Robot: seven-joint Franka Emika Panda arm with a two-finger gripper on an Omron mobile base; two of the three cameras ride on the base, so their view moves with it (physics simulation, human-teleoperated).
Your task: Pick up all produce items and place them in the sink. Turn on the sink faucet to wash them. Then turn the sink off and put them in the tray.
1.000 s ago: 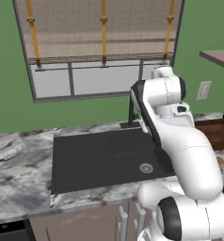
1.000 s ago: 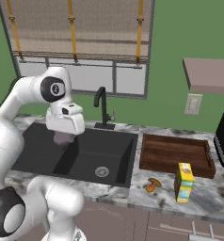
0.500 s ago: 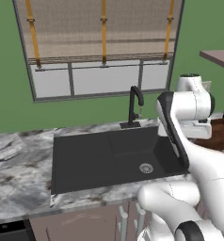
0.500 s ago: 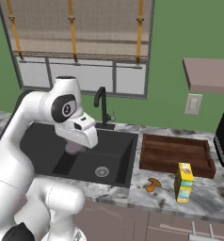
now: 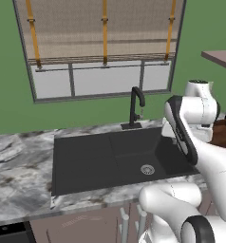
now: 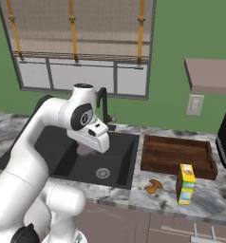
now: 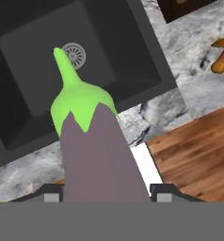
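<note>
Green wall, a blinded window and a grey marble counter [image 5: 20,161] frame what you see from the left base view; the black sink [image 5: 86,163] sits sunk in that counter with its round steel drain [image 5: 147,169] toward the right, and the slim black faucet [image 5: 135,107] stands at its back edge; you get the arm here but not what the hand carries.

From the right base view you gain what the left lacks; the brown wooden tray [image 6: 177,156] lies on the counter just right of the sink, the orange produce piece [image 6: 154,186] rests on the marble in front of the tray, and a yellow carton [image 6: 185,183] stands beside it, its print too small for you to read; the gripper [image 6: 86,150] hangs over the sink with a dull purple shape under it.

Looking along the hand, you see the eggplant [image 7: 92,150] held between the jaws, which stand fairly wide around its purple body; its green stem tip points away toward the drain below; the orange piece shows at the upper right on the marble, well apart from the hand; no writing is legible.
</note>
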